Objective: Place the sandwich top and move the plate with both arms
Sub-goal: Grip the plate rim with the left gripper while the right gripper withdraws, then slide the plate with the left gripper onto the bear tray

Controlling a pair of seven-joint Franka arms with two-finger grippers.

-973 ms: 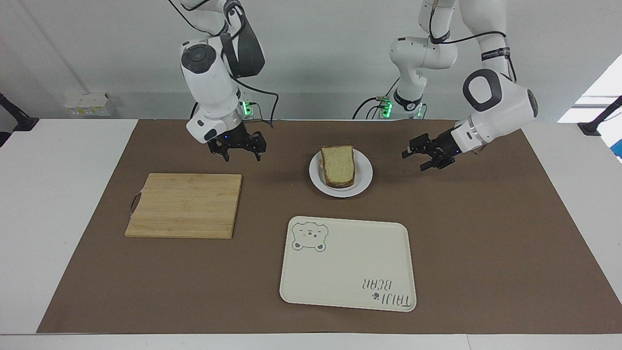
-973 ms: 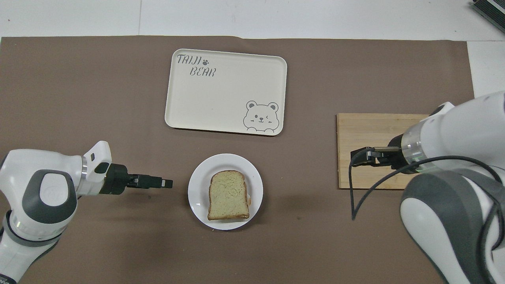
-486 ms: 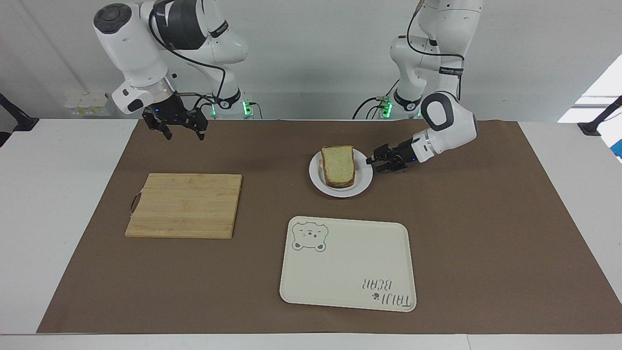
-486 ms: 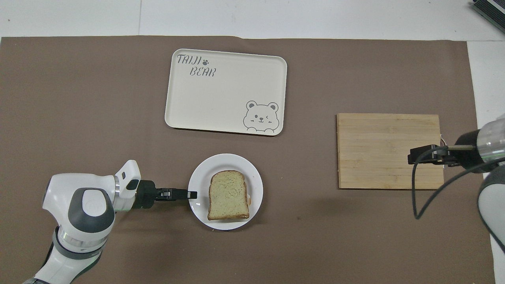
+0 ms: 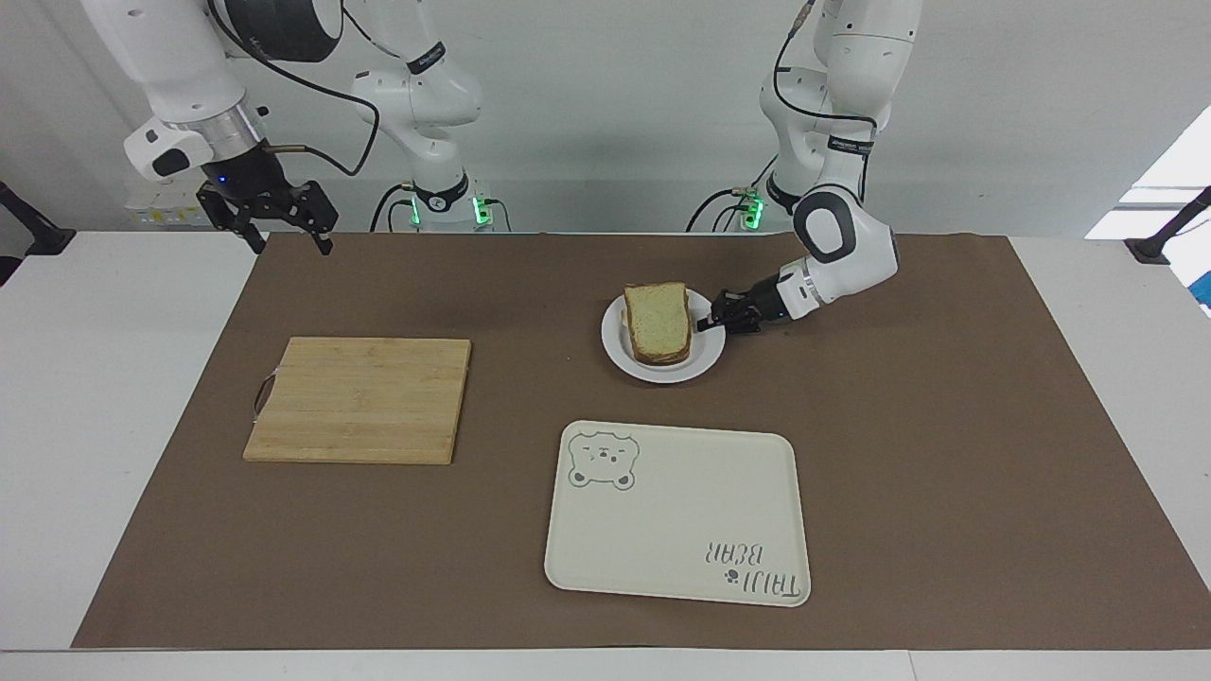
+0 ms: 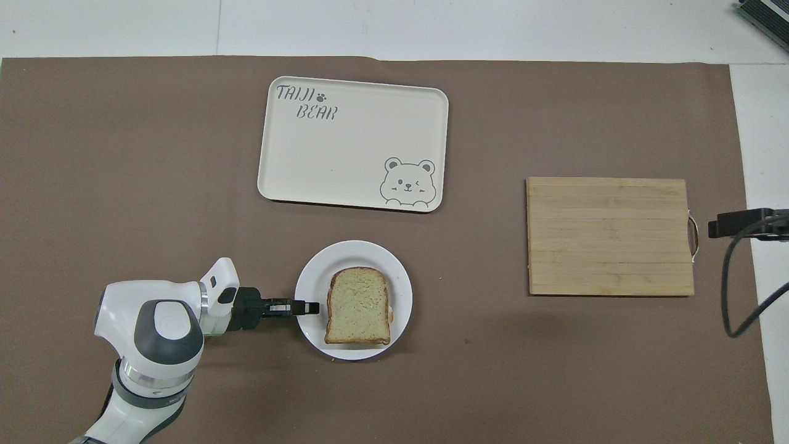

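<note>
bright, even light from above, soft faint shadows, both views sharp, no glare.

white plate [image 5: 711, 357], cream bear-printed tray [image 5: 681, 530], brown mat [image 5: 946, 454].

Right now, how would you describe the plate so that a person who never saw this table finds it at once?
On the brown mat, look nearer to the robots than the cream bear tray. The plate is small, round and white, with a sandwich on it. The left gripper is shut on its rim; the bamboo cutting board lies bare.
</note>
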